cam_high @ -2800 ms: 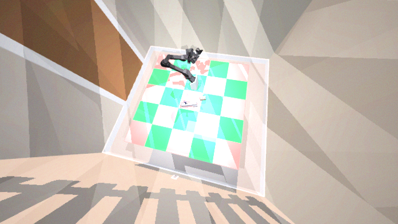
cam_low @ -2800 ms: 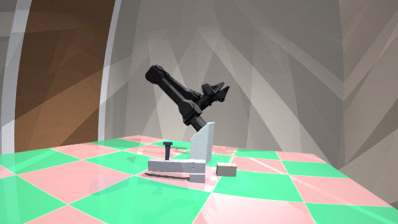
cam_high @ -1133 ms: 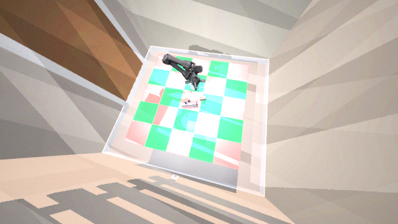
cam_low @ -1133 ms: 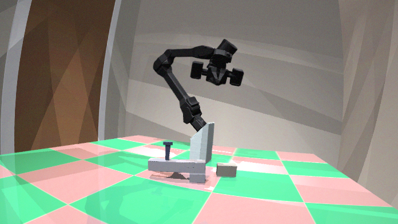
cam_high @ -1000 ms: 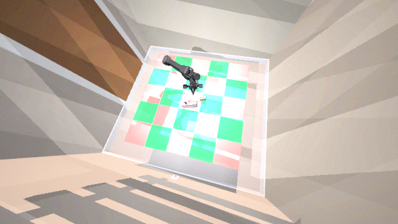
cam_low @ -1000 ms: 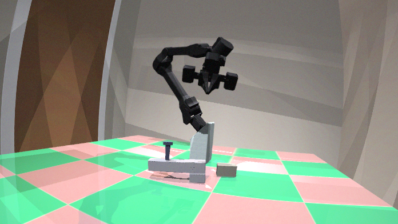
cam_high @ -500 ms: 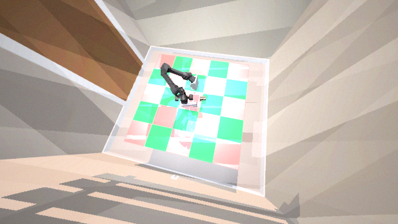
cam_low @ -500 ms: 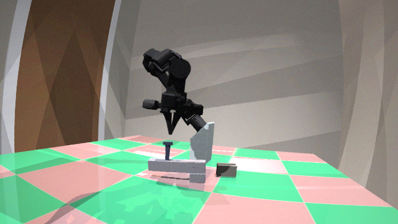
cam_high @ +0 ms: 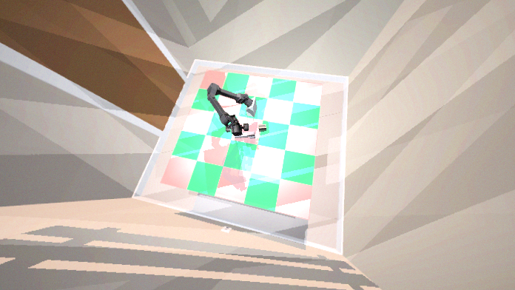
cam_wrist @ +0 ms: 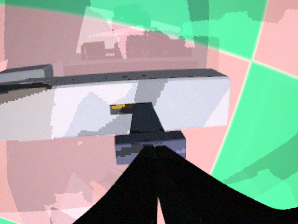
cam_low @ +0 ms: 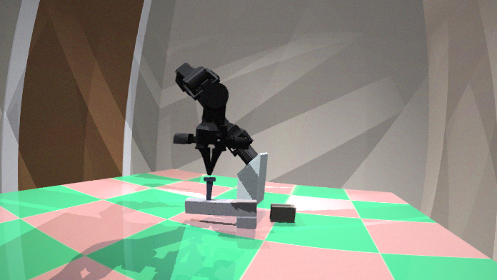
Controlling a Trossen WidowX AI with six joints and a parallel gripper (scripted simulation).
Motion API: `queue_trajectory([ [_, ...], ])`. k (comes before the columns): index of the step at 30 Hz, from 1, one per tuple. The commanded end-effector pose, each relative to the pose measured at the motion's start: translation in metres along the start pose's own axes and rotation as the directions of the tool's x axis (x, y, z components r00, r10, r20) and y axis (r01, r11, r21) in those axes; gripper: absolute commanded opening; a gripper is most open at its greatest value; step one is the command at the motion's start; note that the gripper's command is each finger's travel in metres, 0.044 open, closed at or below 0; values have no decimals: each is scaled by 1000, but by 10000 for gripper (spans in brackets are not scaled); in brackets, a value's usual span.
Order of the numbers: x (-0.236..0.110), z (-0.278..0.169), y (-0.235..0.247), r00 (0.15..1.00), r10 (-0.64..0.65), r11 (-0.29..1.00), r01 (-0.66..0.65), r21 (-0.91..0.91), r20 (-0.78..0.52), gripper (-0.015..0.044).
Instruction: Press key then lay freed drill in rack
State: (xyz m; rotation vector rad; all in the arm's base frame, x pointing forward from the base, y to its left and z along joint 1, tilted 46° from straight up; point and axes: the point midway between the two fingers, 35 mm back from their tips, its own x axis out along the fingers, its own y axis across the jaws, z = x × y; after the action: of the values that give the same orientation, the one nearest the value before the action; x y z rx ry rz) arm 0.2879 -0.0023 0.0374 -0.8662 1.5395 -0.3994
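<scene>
Gripper [cam_low: 211, 170] fingers pressed together, nothing pinched; tip poised directly above upright key [cam_low: 209, 188], gap seen.

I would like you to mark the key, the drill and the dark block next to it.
key [cam_low: 209, 179], exterior view, on its flat top cap
drill [cam_low: 214, 207], exterior view, on its long grey body
dark block [cam_low: 283, 213], exterior view, on its front face

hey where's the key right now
In the exterior view the key stands upright on the left end of the grey block, directly below the shut gripper, with the tilted grey rack to its right.
</scene>
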Motion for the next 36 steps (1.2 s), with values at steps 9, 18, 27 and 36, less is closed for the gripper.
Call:
queue_trajectory([
  [9,10,-1,1,1000,3,1000,-3,-8,-8,0],
  [18,13,1,1,1000,3,1000,-3,-8,-8,0],
  [27,16,-1,0,1000,3,1000,-3,-8,-8,0],
  [36,19,-3,0,1000,2,1000,-3,-8,-8,0],
])
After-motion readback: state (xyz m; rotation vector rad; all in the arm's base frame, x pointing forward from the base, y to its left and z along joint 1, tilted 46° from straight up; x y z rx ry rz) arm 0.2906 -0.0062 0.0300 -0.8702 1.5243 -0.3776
